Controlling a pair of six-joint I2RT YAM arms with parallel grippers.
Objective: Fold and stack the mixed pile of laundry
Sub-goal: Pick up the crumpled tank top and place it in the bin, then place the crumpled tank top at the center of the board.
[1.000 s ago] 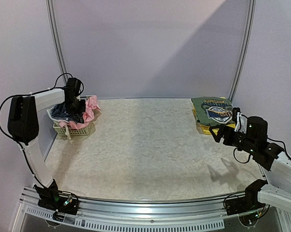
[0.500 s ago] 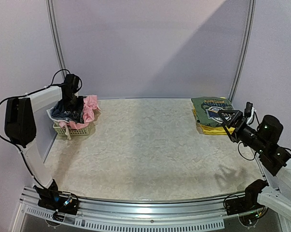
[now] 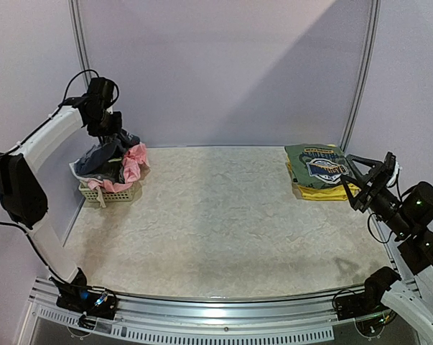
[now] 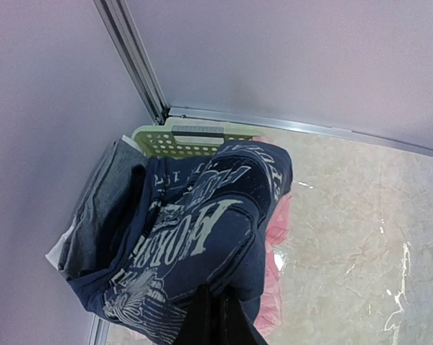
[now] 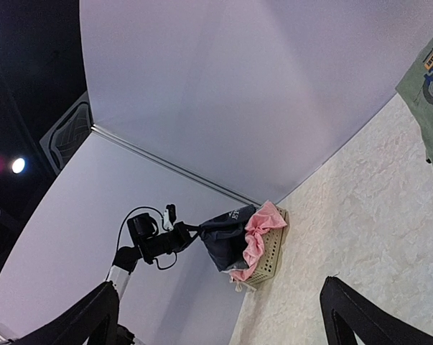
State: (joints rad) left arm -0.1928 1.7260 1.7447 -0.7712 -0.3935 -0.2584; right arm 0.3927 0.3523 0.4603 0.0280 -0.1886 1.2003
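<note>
1. Up goes the left tool (image 4: 216,305), pressed together and pinching the navy printed tee (image 4: 194,230). A second ago it was down in the basket (image 4: 180,136).
2. The tee now hangs just below that tool, its lower folds not yet clear of the basket, with a pink piece (image 3: 133,164) beside it.
3. The right tool (image 3: 350,180), spread wide and empty, has backed off the folded stack (image 3: 315,164), which lies just ahead of it.
4. My read: the next garment is coming out, and folding on the bench (image 3: 223,223) should follow.
</note>
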